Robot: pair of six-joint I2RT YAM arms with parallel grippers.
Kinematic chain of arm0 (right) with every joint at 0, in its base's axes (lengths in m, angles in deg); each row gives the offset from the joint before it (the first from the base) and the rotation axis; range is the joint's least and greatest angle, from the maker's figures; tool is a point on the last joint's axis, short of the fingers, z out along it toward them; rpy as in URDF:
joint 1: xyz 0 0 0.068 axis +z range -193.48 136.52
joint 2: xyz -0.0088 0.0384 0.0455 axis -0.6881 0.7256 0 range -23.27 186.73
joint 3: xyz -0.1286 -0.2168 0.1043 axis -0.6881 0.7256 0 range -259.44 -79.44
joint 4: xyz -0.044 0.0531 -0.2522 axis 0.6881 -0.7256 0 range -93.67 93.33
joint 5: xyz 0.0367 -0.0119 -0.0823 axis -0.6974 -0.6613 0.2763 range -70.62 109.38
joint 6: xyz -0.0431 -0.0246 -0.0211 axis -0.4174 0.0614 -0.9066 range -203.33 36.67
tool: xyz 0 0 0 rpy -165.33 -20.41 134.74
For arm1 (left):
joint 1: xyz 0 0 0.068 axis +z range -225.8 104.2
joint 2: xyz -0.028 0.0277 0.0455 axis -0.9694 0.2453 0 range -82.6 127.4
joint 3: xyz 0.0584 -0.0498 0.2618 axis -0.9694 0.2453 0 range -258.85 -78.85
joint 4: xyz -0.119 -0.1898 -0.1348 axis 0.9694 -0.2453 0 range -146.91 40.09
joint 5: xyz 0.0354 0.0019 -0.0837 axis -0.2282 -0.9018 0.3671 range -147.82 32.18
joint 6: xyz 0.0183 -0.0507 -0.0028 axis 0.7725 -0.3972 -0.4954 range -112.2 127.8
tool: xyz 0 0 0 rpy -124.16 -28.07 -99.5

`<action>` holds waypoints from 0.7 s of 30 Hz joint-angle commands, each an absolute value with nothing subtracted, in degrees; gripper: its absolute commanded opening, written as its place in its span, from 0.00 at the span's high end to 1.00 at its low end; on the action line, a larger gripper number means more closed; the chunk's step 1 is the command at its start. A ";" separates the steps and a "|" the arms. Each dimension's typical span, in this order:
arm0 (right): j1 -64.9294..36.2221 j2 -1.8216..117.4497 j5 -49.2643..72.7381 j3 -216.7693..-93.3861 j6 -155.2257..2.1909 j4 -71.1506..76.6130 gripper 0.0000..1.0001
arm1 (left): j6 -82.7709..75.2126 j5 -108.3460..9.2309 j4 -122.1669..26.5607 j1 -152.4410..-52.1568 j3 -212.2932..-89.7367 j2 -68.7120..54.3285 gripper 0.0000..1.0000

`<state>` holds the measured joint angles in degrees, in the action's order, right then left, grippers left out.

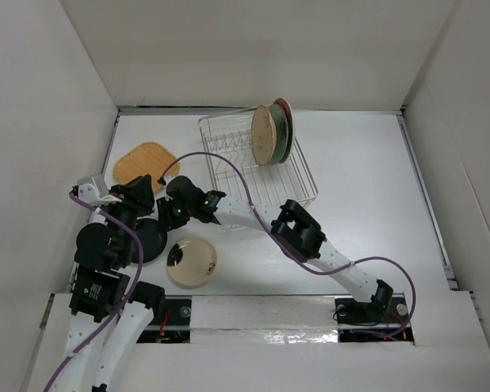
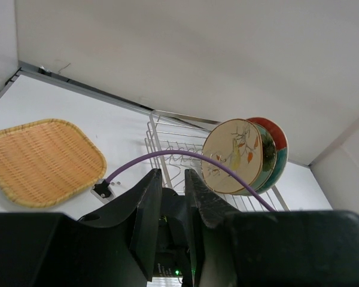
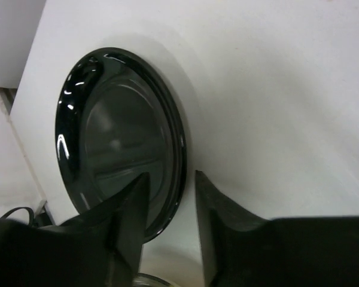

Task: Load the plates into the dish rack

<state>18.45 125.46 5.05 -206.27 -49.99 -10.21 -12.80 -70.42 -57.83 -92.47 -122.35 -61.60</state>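
Right hand [image 3: 170,200] part-open, jaws straddling black plate [image 3: 119,137] rim near left edge of tabletop [image 3: 275,89], probably for an edge pinch. Left hand [image 2: 173,197] narrow, empty.

The white table [image 1: 367,188] carries a silver wire dish rack [image 1: 229,151] toward its far side, an orange rounded-square plate [image 1: 145,165] lying flat just left of the rack, and, nearer the arms, a black plate [image 1: 153,241] just beside a pale yellow plate [image 1: 191,263].

dish rack [image 1: 229,157] holding upright plates [image 1: 264,135], orange plate [image 1: 145,164] beside
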 commanded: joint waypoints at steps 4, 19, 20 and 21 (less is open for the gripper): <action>18.83 126.85 -0.21 -206.80 -46.51 -4.94 0.74 | -12.50 -69.86 -54.57 -92.15 -122.35 -61.50 0.80; 18.31 114.73 0.74 -198.89 -45.98 7.71 1.00 | -12.33 -71.18 -54.92 -92.15 -122.70 -61.85 0.80; 18.31 113.42 1.18 -197.93 -46.15 8.68 1.00 | -12.33 -71.35 -54.92 -92.15 -122.70 -62.03 0.80; 18.31 110.71 1.53 -195.92 -46.24 10.25 1.00 | -12.24 -71.44 -55.00 -92.15 -122.79 -62.03 0.80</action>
